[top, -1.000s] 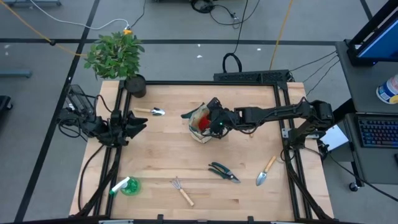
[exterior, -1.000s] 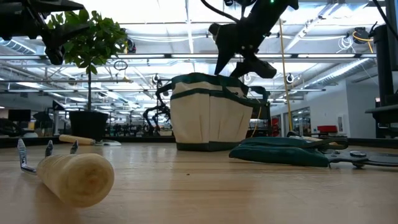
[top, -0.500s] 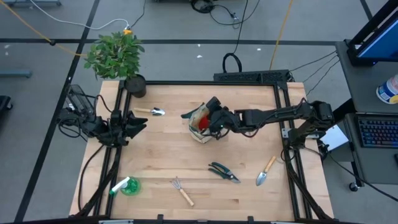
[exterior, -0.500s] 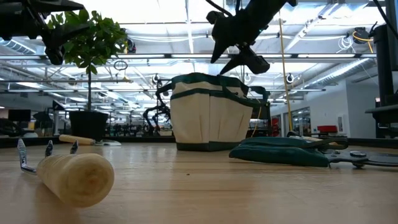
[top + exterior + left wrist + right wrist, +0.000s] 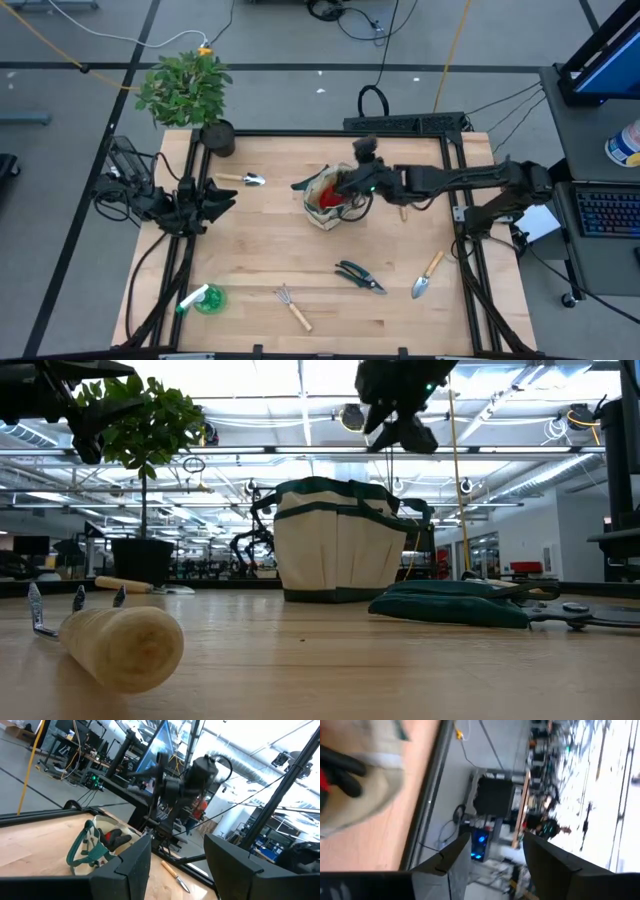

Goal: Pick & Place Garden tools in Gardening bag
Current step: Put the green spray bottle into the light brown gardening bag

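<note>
- The right gripper (image 5: 352, 183) hangs in the air above the small round beige canvas bag with dark green trim (image 5: 328, 200), which stands near the middle of the pale wooden table (image 5: 260, 250).
- Its two dark fingers (image 5: 445, 865) stand spread apart with nothing between them; the right wrist view looks straight through the gap to the room beyond.
- From table level, the right gripper shows well clear of the bag's rim, up near the top of the frame (image 5: 398, 420).
- Inside the bag lie the red-and-black gloves (image 5: 327, 196), their red showing from above and in the left wrist view (image 5: 114, 836).
- The left gripper (image 5: 222, 198) waits at the table's left edge, its fingers (image 5: 131, 865) parted and empty, pointing across at the bag.
- A silver trowel with a wooden handle (image 5: 241, 179) lies on the table just ahead of the left gripper, near the black pot of the leafy green plant (image 5: 216, 137).
- Along the near side of the table: a green-and-white sprayer (image 5: 203, 298), a small wooden-handled rake (image 5: 292, 307), dark pruning shears (image 5: 359, 277), and a second wooden-handled trowel (image 5: 427, 274), each lying apart from the others.
</note>
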`<state>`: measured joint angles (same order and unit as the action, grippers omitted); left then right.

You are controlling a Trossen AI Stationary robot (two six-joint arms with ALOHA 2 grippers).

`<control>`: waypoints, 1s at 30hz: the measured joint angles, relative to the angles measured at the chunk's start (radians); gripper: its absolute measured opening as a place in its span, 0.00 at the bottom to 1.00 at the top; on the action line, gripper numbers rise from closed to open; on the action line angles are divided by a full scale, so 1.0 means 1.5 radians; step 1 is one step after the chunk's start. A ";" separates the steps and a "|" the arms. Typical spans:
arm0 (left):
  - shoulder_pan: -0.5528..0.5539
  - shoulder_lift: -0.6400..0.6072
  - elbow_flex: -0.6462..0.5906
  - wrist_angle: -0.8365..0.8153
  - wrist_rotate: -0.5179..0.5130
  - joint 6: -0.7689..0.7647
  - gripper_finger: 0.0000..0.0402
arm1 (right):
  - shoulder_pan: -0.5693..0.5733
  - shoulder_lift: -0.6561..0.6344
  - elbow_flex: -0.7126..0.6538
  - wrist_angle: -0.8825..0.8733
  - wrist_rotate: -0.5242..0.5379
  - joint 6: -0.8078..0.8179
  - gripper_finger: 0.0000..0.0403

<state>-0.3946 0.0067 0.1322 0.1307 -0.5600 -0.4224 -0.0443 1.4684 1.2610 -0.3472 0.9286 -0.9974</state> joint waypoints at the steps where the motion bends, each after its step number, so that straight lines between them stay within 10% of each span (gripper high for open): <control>1: 0.000 0.000 0.000 0.000 0.000 0.001 0.48 | -0.005 -0.010 0.000 -0.009 0.008 0.020 0.42; 14: 0.000 0.000 0.000 0.000 -0.012 0.014 0.48 | -0.064 -0.119 0.000 -0.282 -0.001 0.390 0.42; 30: 0.000 0.000 0.000 0.000 -0.036 0.049 0.48 | -0.134 -0.132 0.000 -0.562 -0.320 0.852 0.43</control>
<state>-0.3946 0.0065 0.1322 0.1310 -0.6144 -0.3488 -0.2459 1.2697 1.2606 -1.1896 0.4488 0.2801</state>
